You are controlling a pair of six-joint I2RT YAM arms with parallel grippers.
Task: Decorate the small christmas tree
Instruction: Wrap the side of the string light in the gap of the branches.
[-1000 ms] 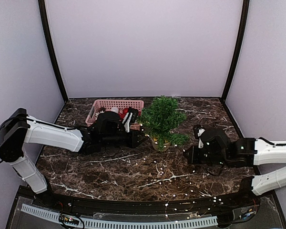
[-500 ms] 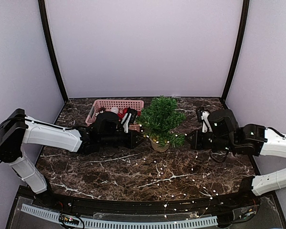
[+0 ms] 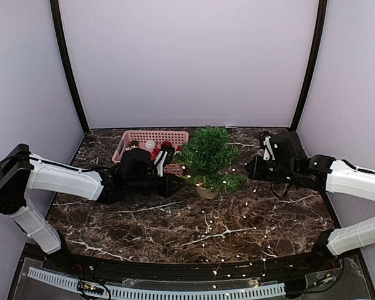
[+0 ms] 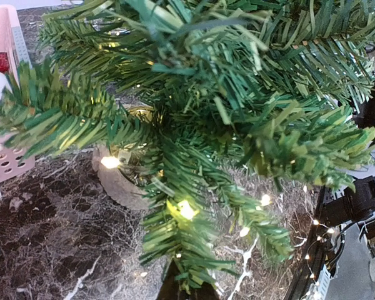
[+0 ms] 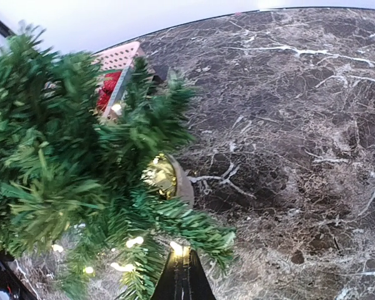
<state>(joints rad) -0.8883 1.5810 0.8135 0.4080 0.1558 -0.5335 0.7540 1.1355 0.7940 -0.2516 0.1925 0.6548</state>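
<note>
The small christmas tree point(image 3: 207, 155) stands in its pot mid-table, just right of the pink basket point(image 3: 137, 135), with a string of lights point(image 4: 185, 209) among its low branches. The left gripper point(image 3: 177, 184) and the right gripper point(image 3: 248, 169) flank it, each with its jaws pressed together at the foliage.

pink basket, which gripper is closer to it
Left. The left gripper is just in front of the pink basket, near its right end. The right gripper is on the far side of the tree from the basket.
</note>
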